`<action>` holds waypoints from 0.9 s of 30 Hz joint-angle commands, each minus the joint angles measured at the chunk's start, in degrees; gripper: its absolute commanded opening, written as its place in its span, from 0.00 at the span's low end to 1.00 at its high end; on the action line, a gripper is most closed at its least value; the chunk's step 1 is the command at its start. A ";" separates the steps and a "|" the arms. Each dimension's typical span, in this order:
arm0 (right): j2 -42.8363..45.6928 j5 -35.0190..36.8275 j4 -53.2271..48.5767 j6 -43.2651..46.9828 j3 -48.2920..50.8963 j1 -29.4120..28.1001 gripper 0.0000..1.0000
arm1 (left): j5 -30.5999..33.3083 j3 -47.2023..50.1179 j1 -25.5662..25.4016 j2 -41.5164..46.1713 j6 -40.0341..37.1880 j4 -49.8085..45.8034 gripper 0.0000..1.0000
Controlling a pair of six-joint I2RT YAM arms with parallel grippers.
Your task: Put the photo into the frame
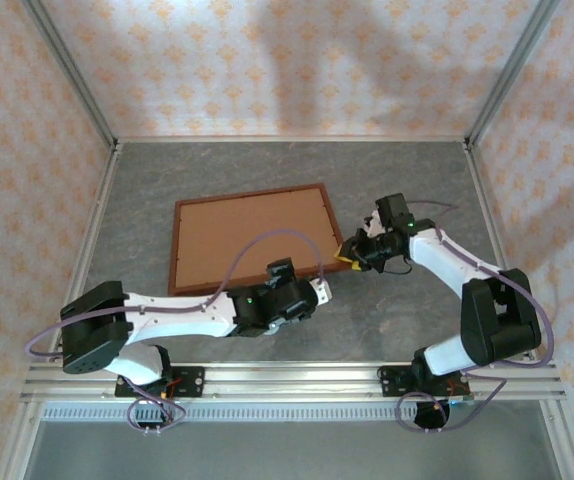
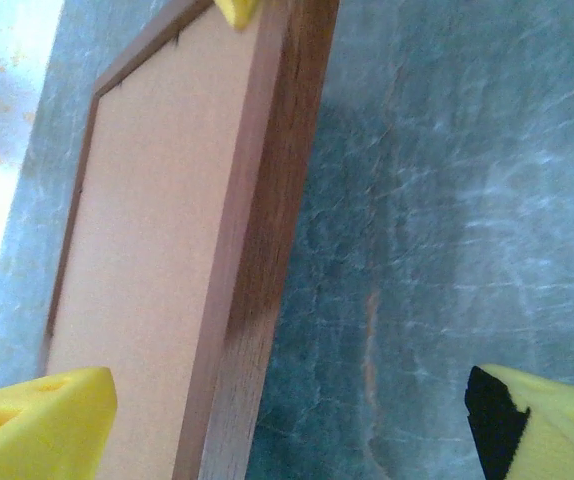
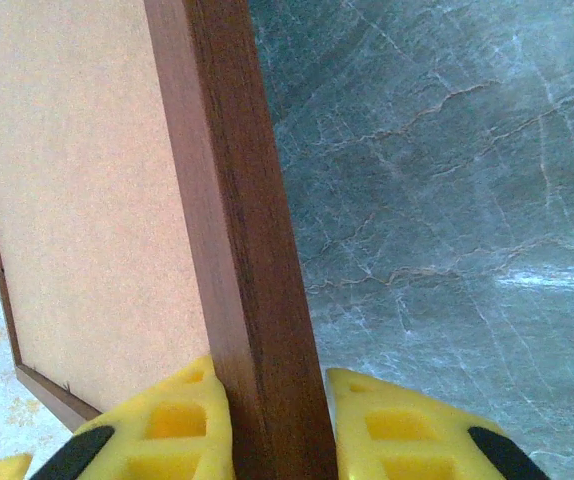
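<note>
Two claws at it: my right claw (image 3: 277, 425) is pinched on the moulding of the frame (image 1: 247, 193) at its 4 o'clock corner. My left claw (image 2: 287, 420) gapes wide with nothing in it, spread over the edge round 5 o'clock. Frame is back-up but tilted, its near edge held up off the bench (image 1: 407, 180), with the brown backing board (image 1: 247, 240) seated in it, so I reckon we're near done, though whether the photo is under there I can't tell.
</note>
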State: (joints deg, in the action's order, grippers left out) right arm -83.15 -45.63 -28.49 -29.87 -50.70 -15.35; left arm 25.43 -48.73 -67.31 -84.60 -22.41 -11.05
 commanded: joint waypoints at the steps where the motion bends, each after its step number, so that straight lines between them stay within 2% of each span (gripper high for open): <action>1: 0.92 0.41 -2.83 -2.85 -2.56 0.13 0.21 | 9.55 -0.59 -0.36 -2.06 -2.94 1.61 0.91; 4: 0.46 0.12 -3.66 -2.36 -3.08 0.12 0.21 | 16.01 -0.40 -0.46 -4.34 -5.81 4.95 0.90; 12: -0.56 0.08 -4.91 -1.69 -3.97 -0.01 0.21 | 22.84 0.65 -0.46 -8.11 -10.91 11.77 0.84; 19: -0.47 0.26 -5.42 -1.37 -4.06 0.02 0.21 | 24.40 0.81 -0.28 -10.48 -12.65 15.32 0.53; 27: -0.41 0.47 -5.52 -1.34 -4.38 0.05 0.21 | 24.48 1.00 -0.19 -10.92 -12.98 15.97 0.28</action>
State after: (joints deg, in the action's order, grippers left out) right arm -83.53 -46.54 -31.51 -29.78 -53.08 -15.38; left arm 47.24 -48.25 -67.42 -95.42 -35.27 3.09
